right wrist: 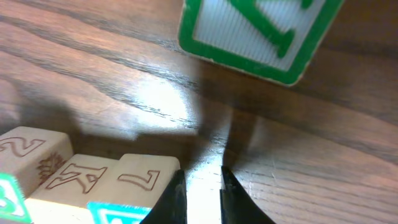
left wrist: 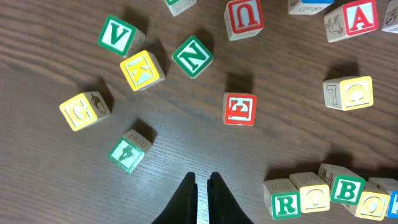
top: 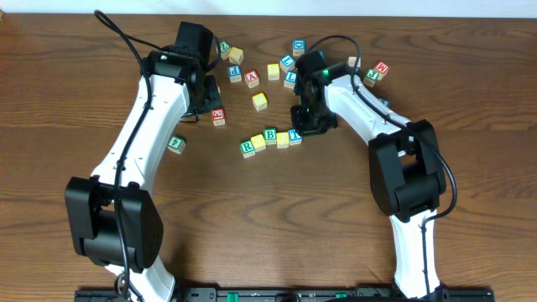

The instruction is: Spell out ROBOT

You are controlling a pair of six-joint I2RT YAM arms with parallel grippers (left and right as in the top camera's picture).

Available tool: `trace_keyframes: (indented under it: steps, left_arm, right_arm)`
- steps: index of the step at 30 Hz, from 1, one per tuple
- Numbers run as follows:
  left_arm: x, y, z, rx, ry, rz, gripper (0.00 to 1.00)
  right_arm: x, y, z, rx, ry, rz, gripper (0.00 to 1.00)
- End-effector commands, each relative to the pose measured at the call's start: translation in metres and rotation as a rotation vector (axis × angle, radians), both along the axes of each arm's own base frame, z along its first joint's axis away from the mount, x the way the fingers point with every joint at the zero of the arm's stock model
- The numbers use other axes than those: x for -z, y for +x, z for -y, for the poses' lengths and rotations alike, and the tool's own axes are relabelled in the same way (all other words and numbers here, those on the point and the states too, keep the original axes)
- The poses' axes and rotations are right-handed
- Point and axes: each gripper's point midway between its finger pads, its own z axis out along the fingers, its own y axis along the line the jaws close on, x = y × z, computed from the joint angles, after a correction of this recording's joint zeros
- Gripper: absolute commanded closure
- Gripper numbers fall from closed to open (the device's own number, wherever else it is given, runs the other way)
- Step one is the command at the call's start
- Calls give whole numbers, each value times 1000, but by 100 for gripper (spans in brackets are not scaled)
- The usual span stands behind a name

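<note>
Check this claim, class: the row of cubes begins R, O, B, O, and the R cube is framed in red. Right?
The R cube is framed in green, not red, as the left wrist view shows; the rest holds.

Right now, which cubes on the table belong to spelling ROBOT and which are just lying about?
Job, in one row: green R cube, yellow cube, green B cube, yellow O cube, blue-framed cube at the end.
Lying about: red A cube, red U cube, green V cube, yellow K cube, green N cube, yellow G cube.
</note>
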Motion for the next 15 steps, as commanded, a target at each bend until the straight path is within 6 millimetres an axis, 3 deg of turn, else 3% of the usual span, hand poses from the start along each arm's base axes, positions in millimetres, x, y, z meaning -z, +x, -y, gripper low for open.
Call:
trace_keyframes:
  steps: [1, 6, 15]
  left_arm:
    - [7, 2, 0, 31, 7, -9, 92]
    - [-7, 7, -6, 34, 26, 39, 92]
    - [-64, 6, -40, -47, 73, 193, 92]
  right_arm:
    - [-30, 24, -9, -19, 44, 87, 85]
    - [-45, 42, -25, -32, 95, 166, 80]
    - [-45, 45, -70, -55, 164, 226, 78]
